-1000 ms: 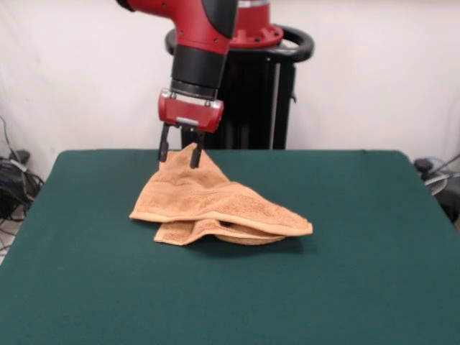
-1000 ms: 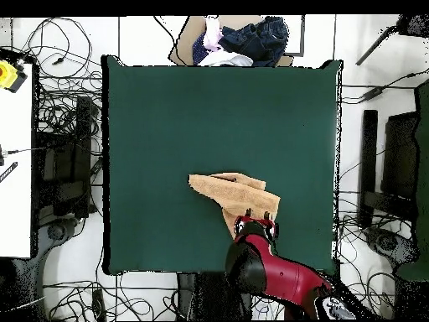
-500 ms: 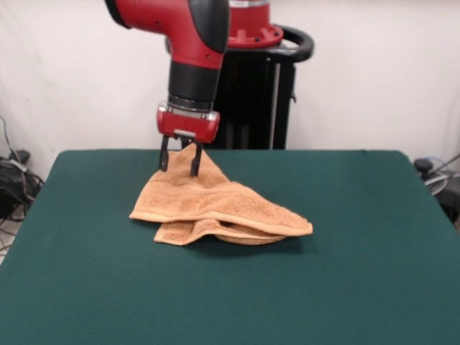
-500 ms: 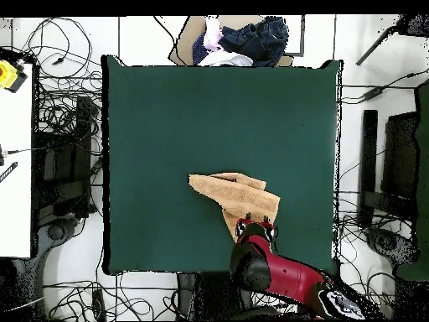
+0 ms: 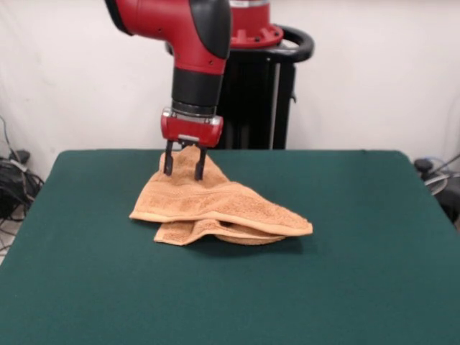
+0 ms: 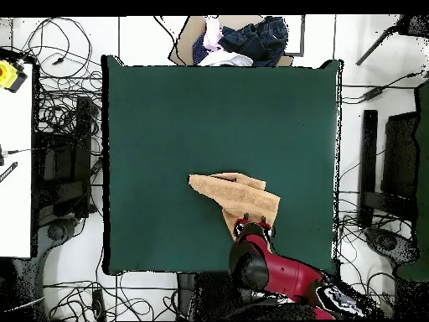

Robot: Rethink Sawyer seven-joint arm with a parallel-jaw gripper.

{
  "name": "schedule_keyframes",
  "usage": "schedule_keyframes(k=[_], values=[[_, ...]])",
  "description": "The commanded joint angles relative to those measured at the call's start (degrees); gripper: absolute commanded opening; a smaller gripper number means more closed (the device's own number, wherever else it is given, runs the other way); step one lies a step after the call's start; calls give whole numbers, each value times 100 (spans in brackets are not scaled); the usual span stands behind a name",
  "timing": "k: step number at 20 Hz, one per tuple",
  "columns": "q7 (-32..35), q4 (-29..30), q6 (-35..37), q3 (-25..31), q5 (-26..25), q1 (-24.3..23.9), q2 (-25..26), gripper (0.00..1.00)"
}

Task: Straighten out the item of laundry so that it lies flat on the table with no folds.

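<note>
The item of laundry, an orange-tan towel, lies crumpled and folded over itself in a rough triangle left of the middle of the green table. Its far corner rises into a small peak. My gripper hangs straight down over that peak, open, with one finger on each side of the raised cloth. In the overhead view the towel sits toward the table's lower right, and the gripper covers its lower edge under the red arm.
A heap of dark and white clothes lies just beyond the table's upper edge in the overhead view. Cables run along the floor on every side. A white bench holding a yellow item stands at the left.
The gripper has sunk lower, so its fingers now straddle the towel's raised far corner. The towel has kept its shape.
</note>
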Motion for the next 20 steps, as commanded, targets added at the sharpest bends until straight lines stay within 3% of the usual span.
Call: schedule_keyframes(k=[1, 11, 20], values=[[826, -685, -153, 483, -261, -143, 414, 100], [763, -807, -212, 448, -823, -599, 570, 100], [779, -1201, -533, 425, -1107, -742, 1164, 100]])
